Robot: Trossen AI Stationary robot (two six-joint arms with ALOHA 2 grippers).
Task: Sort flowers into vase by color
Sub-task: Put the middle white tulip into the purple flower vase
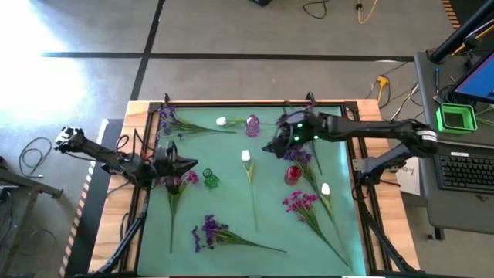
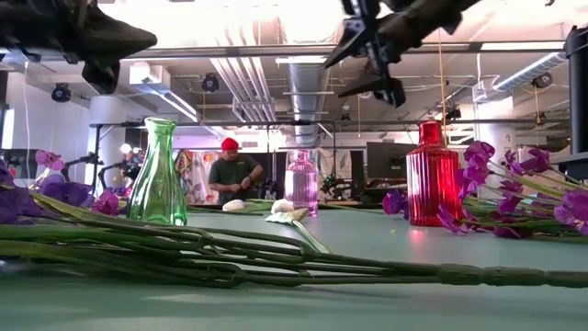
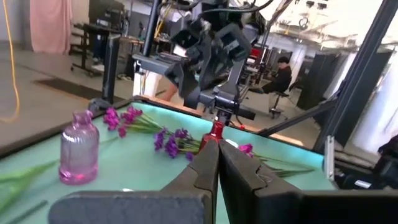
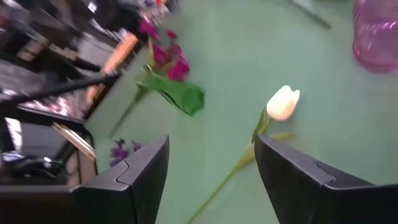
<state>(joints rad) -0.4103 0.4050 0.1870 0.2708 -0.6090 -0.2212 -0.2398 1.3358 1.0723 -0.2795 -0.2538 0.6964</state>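
- The right gripper (image 1: 272, 147) hangs above the middle of the table (image 1: 231, 232), jaws spread wide and empty, tilted down toward a white tulip (image 1: 246, 157) lying just beside it; the pose reads as lining up for a pick.
- The tulip lies flat on the green mat, bloom toward the far side and stem trailing toward the near edge, so the stem offers the easiest hold.
- Three vases stand in a loose group nearby: a pink vase (image 1: 252, 125) at the far side, a red vase (image 1: 292, 174) under the right arm and a green vase (image 1: 209, 179) left of centre, each presumably meant for one colour.
- The left gripper (image 1: 188, 164) waits with fingers pressed shut on nothing, over the table's left side next to the green vase.
- The other flowers remain scattered: purple sprays (image 1: 210, 230) near the front and at the far left corner, magenta sprays (image 1: 299, 201) on the right, more white buds (image 1: 326, 188) among them. No vase visibly holds a flower yet.
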